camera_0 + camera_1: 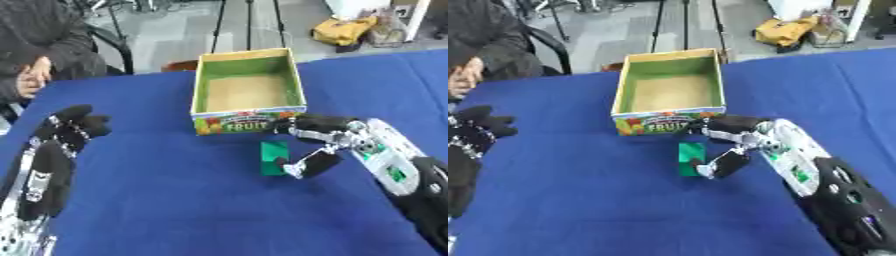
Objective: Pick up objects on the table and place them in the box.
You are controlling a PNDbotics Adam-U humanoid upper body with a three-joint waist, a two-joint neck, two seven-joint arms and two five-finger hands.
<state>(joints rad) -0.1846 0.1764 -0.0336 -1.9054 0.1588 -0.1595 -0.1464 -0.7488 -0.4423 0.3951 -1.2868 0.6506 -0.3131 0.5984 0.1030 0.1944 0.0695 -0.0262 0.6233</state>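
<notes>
Left eye view: right robot hand [317,145] is beside green block [273,156].

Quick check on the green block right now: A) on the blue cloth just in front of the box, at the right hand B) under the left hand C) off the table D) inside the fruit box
A: the green block lies on the blue cloth just in front of the box, with the right hand beside it; the box's inside looks empty.

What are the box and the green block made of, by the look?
Box: likely printed cardboard; thin flat walls, fruit graphics on the front, plain tan floor inside. Green block: unclear, maybe plastic or painted wood; flat uniform colour, crisp edges. Right hand reaches at it.
</notes>
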